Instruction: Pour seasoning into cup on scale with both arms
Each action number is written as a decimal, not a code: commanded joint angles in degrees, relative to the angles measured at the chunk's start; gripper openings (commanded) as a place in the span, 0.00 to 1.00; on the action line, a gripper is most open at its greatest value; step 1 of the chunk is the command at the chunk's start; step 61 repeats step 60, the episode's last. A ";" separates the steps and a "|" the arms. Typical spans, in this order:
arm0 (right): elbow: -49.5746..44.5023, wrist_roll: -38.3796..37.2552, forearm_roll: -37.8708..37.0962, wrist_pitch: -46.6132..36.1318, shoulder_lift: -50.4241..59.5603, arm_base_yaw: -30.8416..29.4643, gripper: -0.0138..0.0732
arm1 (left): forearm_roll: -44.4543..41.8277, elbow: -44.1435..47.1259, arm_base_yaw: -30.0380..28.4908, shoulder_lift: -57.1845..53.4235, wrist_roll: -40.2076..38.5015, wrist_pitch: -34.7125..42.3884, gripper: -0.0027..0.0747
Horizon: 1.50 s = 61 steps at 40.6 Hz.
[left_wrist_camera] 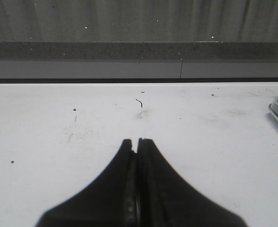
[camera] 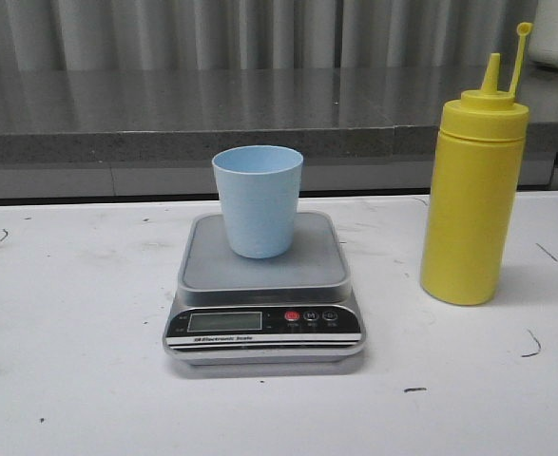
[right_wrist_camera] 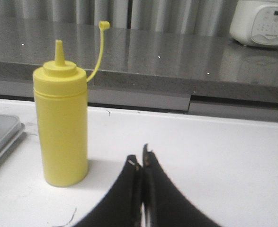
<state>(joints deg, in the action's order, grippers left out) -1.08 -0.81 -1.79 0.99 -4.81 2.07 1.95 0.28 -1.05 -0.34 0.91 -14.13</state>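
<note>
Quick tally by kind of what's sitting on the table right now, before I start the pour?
Yellow squeeze bottle: 1
Blue cup: 1, standing on the scale
Kitchen scale: 1
Total: 3

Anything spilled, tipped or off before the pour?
Nothing stands out. The cup sits upright on the scale, toward the back of its platform. The yellow bottle stands upright on the table, cap off its nozzle. No spills, only small dark scuffs on the tabletop.
</note>
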 commanded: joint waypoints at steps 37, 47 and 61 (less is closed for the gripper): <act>-0.12 -0.17 -0.06 5.80 6.37 -1.69 0.04 | 0.53 1.34 -0.09 -0.83 -0.36 4.37 0.01; -0.12 -0.17 -0.06 5.80 6.37 -1.69 0.04 | 0.53 1.34 -0.09 -0.83 -0.36 4.37 0.01; -0.12 -0.17 -0.06 5.80 6.37 -1.69 0.04 | 0.53 1.34 -0.09 -0.83 -0.36 4.37 0.01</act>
